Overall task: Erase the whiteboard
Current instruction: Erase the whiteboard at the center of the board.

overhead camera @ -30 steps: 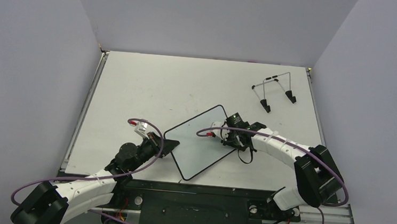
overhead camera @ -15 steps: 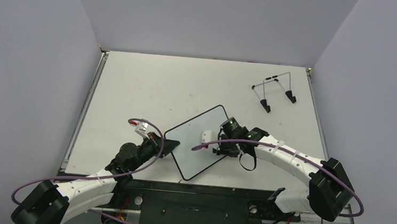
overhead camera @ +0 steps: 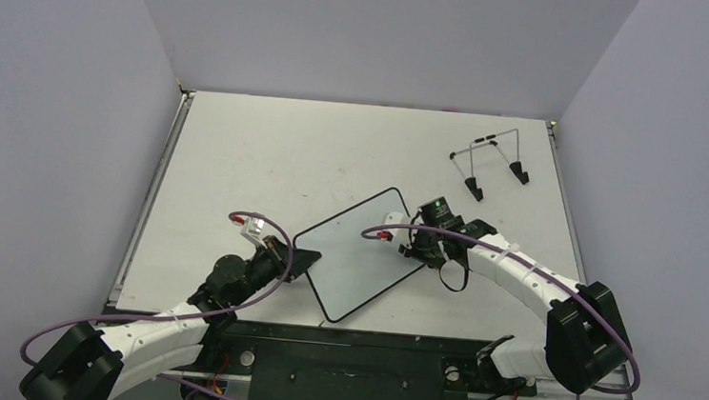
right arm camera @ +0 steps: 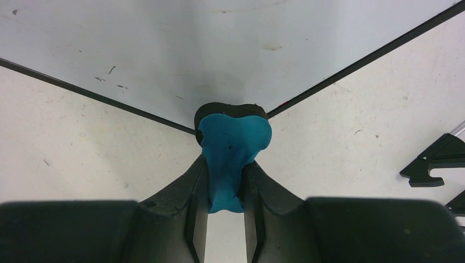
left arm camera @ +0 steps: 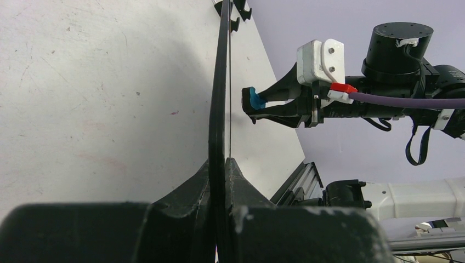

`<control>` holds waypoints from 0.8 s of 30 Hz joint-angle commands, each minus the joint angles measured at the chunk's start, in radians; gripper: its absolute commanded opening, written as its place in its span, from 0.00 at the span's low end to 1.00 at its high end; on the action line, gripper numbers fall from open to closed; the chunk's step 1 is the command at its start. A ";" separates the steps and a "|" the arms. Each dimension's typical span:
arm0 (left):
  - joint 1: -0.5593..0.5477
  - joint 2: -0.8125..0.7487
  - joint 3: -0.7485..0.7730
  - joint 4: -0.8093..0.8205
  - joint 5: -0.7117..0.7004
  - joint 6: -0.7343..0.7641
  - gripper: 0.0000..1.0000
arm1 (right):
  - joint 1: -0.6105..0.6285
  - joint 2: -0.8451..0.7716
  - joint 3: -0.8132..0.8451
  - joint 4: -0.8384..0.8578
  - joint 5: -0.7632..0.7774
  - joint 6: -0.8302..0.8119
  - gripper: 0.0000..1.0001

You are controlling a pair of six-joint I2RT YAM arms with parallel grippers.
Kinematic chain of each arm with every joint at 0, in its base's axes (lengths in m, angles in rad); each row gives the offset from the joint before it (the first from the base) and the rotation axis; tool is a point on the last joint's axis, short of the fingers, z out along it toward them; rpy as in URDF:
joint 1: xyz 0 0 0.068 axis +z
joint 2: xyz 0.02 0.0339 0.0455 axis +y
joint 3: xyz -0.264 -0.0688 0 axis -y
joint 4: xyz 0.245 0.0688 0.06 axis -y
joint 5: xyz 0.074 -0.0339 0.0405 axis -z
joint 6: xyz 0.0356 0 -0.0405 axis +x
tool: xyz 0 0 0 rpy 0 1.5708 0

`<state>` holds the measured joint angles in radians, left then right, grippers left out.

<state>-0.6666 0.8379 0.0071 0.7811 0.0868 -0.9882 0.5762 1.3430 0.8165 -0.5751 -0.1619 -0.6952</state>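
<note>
Gray walls [overhead camera: 374, 30] stand around a white bench [overhead camera: 269, 146] with small scuffs on it.

The whiteboard [overhead camera: 356, 257] is near the middle of the bench, closer to the near edge. It is turned like a diamond, so one corner points left and one points right. It has a thin black rim. Its face looks white, with only a few tiny dark specks showing in the right wrist view.

The left tool [left arm camera: 220, 167] is squeezed tight on the left corner of the whiteboard. Its two black fingers [left arm camera: 192, 186] press on the rim from both sides.

The right tool [right arm camera: 226, 170] is closed on a small blue eraser [right arm camera: 233, 142]. The eraser sticks out past the fingertips. It is over the right corner of the whiteboard, right where two black rim lines meet. I cannot tell if the eraser is touching the board or just above it.

A thin wire stand [overhead camera: 489, 163] with black feet sits at the far right of the bench, well apart from the whiteboard. Purple cables [overhead camera: 481, 241] run along both arms.
</note>
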 commanded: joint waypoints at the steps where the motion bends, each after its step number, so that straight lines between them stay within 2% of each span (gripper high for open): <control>1: -0.005 -0.030 0.042 0.103 0.015 -0.002 0.00 | -0.005 0.008 -0.001 0.052 0.003 0.027 0.00; 9: -0.005 -0.022 0.044 0.111 0.021 -0.001 0.00 | -0.059 -0.014 0.000 0.123 -0.061 0.083 0.00; 19: -0.004 -0.004 0.049 0.134 0.024 -0.010 0.00 | -0.129 -0.020 -0.076 0.418 -0.133 0.242 0.00; 24: -0.005 -0.005 0.044 0.136 0.005 -0.017 0.00 | -0.116 -0.049 -0.079 0.366 -0.189 0.264 0.00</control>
<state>-0.6666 0.8410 0.0071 0.7849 0.0910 -0.9878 0.4526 1.3418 0.7437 -0.2646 -0.2638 -0.4824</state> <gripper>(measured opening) 0.029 0.200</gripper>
